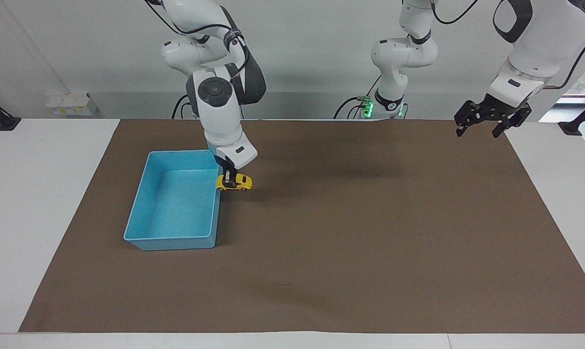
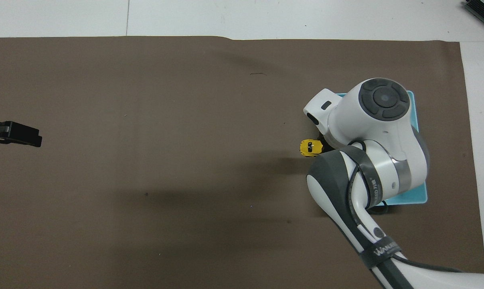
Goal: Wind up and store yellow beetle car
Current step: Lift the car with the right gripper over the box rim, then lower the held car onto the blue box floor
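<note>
Facing view: my right gripper (image 1: 230, 180) pinches the yellow beetle car (image 1: 234, 182) across its roof, lifted beside the blue bin (image 1: 142, 219). Light, hard, slippery toy; body sides grip best. Left gripper (image 1: 483, 122) waits, spread.

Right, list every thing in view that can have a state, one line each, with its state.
yellow beetle car: lifted off the mat, upright, held over the blue bin's edge.
right gripper: shut on the car.
blue bin: open-topped, nothing visible in it.
left gripper: open, holding nothing, waiting over the mat's edge at the left arm's end.
brown mat: lying flat on the table.
</note>
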Tool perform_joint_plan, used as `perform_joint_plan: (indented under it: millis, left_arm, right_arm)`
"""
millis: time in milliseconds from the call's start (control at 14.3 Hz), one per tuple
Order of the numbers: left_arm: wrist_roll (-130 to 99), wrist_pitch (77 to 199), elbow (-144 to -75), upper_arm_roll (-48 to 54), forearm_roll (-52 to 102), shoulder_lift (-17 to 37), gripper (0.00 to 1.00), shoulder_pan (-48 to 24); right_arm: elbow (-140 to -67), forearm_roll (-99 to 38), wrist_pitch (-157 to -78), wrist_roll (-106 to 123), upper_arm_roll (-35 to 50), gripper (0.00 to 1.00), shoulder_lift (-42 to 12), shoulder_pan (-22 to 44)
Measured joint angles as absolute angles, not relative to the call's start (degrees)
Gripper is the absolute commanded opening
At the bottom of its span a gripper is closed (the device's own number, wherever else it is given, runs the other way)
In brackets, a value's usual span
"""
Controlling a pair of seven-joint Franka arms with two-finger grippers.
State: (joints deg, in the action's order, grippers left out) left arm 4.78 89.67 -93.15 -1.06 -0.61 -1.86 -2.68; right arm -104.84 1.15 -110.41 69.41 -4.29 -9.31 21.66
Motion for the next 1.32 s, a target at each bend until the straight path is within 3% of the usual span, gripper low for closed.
perform_joint_plan:
  millis: [627, 1324]
  left_arm:
    - [4.8, 89.6, -93.1, -1.1, -0.6, -1.9, 1.0, -2.7]
    - [4.8, 89.6, -93.1, -1.1, -0.6, -1.9, 1.0, -2.7]
  right_arm:
    - [-106.5, 1.3, -108.1, 83.7, -4.6, 0.0, -8.5, 9.5]
    - [-121.4, 1.3, -122.7, 84.1, -4.6, 0.0, -6.1, 7.9]
